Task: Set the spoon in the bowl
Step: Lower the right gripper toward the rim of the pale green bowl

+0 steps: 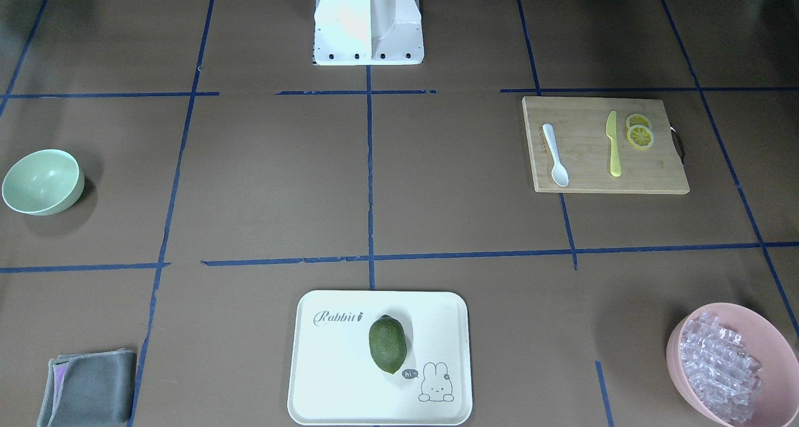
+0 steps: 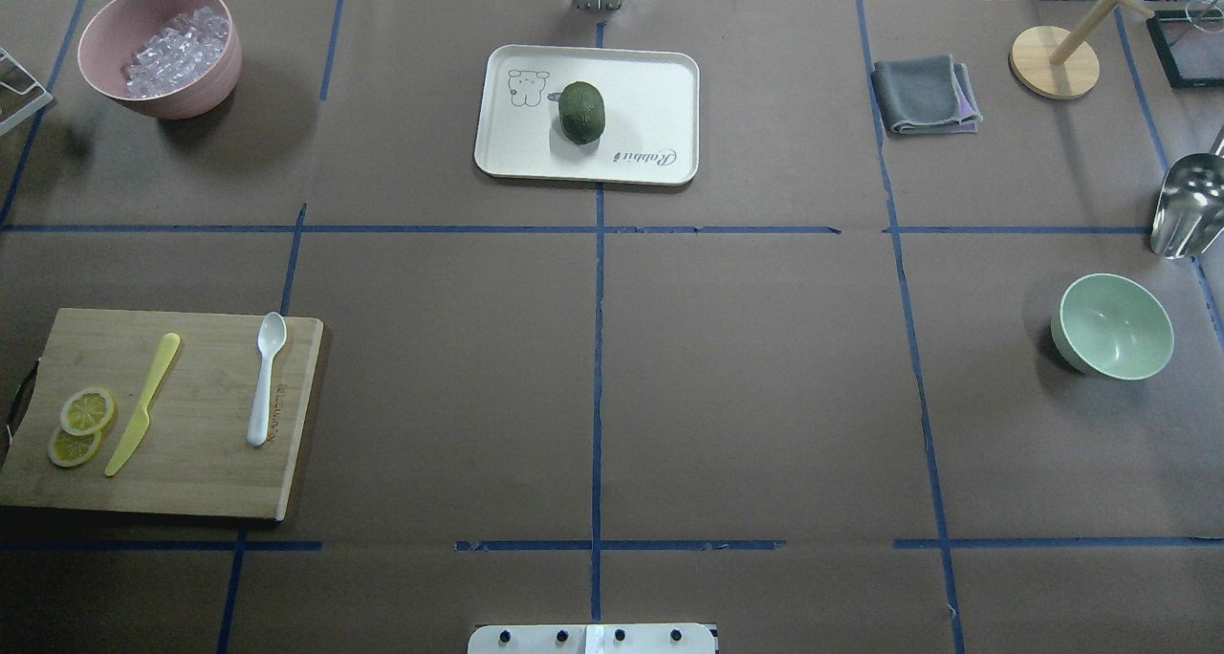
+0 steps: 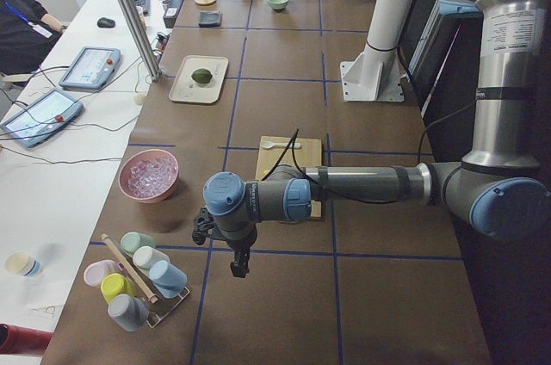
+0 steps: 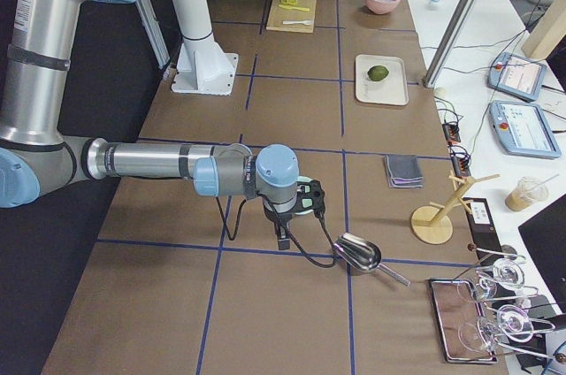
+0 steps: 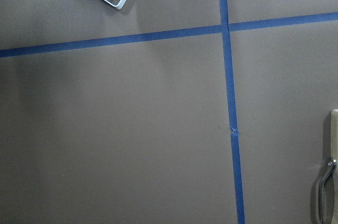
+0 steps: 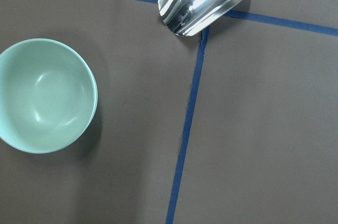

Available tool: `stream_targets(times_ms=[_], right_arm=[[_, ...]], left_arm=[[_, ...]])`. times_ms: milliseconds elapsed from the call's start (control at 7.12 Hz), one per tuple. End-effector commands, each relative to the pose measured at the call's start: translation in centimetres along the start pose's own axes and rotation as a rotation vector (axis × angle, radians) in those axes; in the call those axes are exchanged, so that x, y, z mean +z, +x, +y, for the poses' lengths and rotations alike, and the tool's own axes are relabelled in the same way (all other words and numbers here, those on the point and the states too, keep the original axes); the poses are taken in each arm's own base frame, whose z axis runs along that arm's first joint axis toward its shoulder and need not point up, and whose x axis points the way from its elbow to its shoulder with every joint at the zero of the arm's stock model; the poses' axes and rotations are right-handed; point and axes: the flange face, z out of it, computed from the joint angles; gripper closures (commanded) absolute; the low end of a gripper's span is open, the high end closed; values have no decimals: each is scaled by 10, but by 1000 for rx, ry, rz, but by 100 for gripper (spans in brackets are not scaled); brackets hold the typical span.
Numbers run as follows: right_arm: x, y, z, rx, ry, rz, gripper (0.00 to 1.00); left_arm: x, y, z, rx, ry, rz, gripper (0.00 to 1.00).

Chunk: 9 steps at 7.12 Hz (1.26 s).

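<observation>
The white spoon (image 2: 265, 377) lies on the wooden cutting board (image 2: 191, 463) on the robot's left side; it also shows in the front view (image 1: 555, 154). The mint-green bowl (image 2: 1114, 326) stands empty on the robot's right side, and shows at the left of the right wrist view (image 6: 45, 94). My left gripper (image 3: 237, 262) hangs over the table's left end, beyond the board. My right gripper (image 4: 281, 238) hangs near the bowl and scoop. Both show only in the side views, so I cannot tell whether they are open or shut.
A yellow knife (image 2: 142, 403) and lemon slices (image 2: 81, 425) share the board. A pink bowl of ice cubes (image 2: 158, 50), a tray (image 2: 660, 80) with a green fruit, a grey cloth (image 2: 926, 95) and a metal scoop (image 2: 1186, 205) stand around. A cup rack (image 3: 138, 279) is near the left gripper.
</observation>
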Motion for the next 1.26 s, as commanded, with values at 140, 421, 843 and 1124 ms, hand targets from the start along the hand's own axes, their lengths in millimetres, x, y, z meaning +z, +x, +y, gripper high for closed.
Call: stream_targets(times_ms=[140,421,843,1124], right_arm=[[-1,-6,-5,-22,14,-5,0],[8,-40,-44,17,3,-48,0],[71,-88,-101,50,28,-90,1],[129,-97,-97,71,57,-72,1]], left_arm=[[-1,3,-4,8,2,-1,0],[5,8,-4,17,-11,-1,0],[7,6,-2,13,-16,0,0],[8,6,-2,14,-17,0,0]])
